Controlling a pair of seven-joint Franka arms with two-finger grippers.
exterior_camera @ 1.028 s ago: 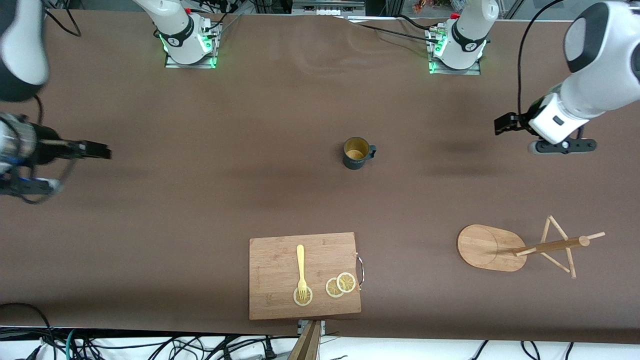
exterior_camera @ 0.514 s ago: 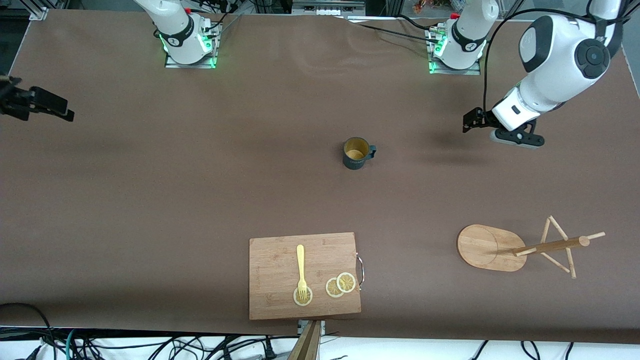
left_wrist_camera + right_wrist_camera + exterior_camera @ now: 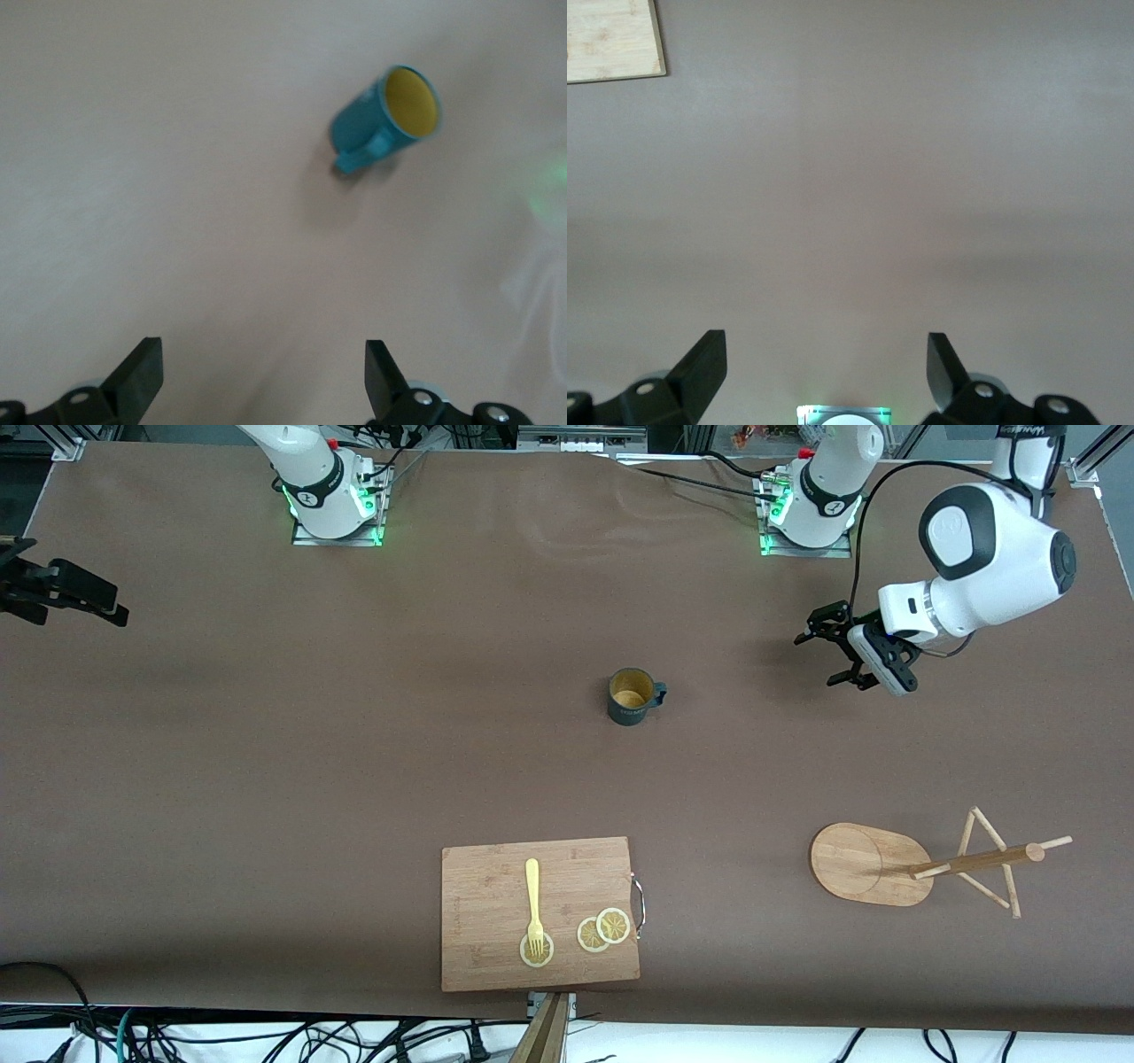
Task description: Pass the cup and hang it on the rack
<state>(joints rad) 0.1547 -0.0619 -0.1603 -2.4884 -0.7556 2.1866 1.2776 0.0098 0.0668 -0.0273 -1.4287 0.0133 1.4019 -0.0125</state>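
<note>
one cup, one rack, one cutting board, one fork, three lemon slices

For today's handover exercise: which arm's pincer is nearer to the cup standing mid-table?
Left. The left pincer hangs open over bare table toward the left arm's end, a short way from the cup. The right pincer, also open, waits at the table's edge at the right arm's end.

Robotics lab: bolted arm bases, brown table cover, cable tangle.
</note>
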